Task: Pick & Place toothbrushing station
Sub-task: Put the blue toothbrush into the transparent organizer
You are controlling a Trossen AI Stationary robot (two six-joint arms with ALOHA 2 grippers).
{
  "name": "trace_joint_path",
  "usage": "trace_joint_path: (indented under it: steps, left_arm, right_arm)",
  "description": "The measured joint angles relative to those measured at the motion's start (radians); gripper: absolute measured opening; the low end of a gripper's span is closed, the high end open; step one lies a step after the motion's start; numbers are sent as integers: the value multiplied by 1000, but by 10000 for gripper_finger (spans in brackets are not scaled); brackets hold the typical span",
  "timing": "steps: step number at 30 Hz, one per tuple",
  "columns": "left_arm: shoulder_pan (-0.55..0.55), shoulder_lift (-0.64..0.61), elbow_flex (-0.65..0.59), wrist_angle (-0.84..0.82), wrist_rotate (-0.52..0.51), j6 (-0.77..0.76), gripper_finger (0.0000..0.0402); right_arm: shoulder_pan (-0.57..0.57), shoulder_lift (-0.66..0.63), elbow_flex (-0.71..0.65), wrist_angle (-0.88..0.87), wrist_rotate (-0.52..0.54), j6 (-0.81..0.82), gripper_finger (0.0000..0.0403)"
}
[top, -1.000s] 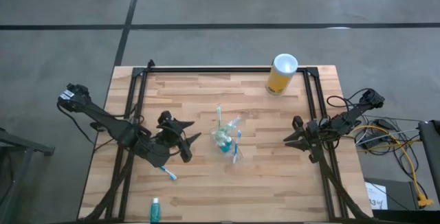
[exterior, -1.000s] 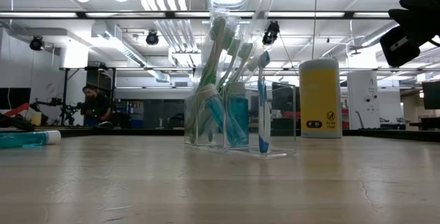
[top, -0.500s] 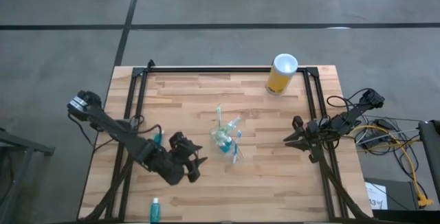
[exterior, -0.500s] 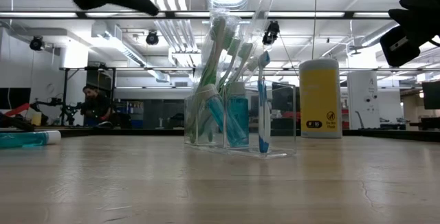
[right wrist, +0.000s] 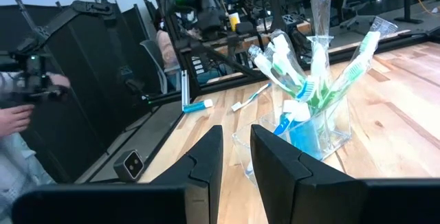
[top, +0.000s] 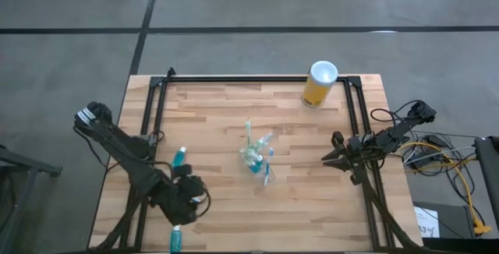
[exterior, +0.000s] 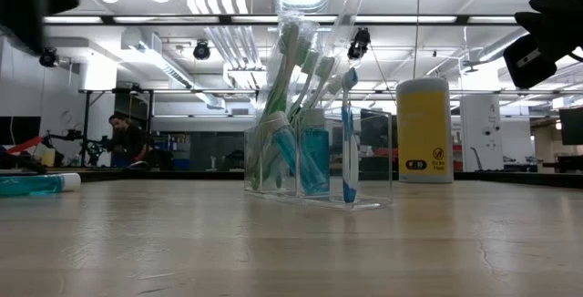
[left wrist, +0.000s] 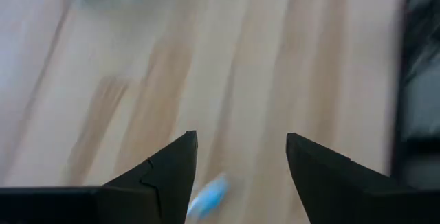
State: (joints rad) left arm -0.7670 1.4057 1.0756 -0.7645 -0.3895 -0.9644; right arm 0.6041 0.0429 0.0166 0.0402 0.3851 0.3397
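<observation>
The toothbrushing station point(top: 256, 157) is a small clear cup with several white-green and white-blue toothbrushes and teal tubes. It stands upright on its base at the table's middle and also shows in the low view point(exterior: 314, 151) and the right wrist view point(right wrist: 309, 107). One teal tube point(top: 179, 158) lies left of it, and another point(top: 176, 238) lies at the near edge. My left gripper point(top: 183, 203) is open near the front left, well above the wood. A small blue piece point(left wrist: 206, 198) shows between its fingers, untouched. My right gripper point(top: 335, 154) waits at the right rail, fingers a narrow gap apart.
A tall yellow cylinder with a white top point(top: 318, 84) stands at the far right. Black rails point(top: 153, 129) run along the table's left, far and right sides. A loose toothbrush point(right wrist: 251, 99) lies on the wood left of the station. A person point(right wrist: 14, 107) stands beyond the table.
My left gripper has swung from just left of the station toward the table's near edge and then left, coming down over the spot where a loose toothbrush lay. The teal tube left of the station, covered by the arm before, now shows. My right arm has kept still.
</observation>
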Motion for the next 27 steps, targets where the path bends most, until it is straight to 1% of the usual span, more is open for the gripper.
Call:
trace_joint_path:
  steps: [3,6,12,20,23,27]
  left_arm:
    - [-31,-4,0,-164,57,-24,227]
    - [-49,-4,0,-194,55,-53,227]
    - [-84,-4,0,-135,57,74,227]
    - [-134,0,-19,-79,59,148,227]
    - [-154,0,-61,-9,61,174,227]
    - [-167,0,-142,151,108,219,227]
  right_arm:
    - [0,0,0,0,0,0,75]
    - [0,0,0,0,0,0,75]
    - [0,0,0,0,0,0,75]
    - [0,0,0,0,0,0,75]
    - [0,0,0,0,0,0,75]
    - [0,0,0,0,0,0,75]
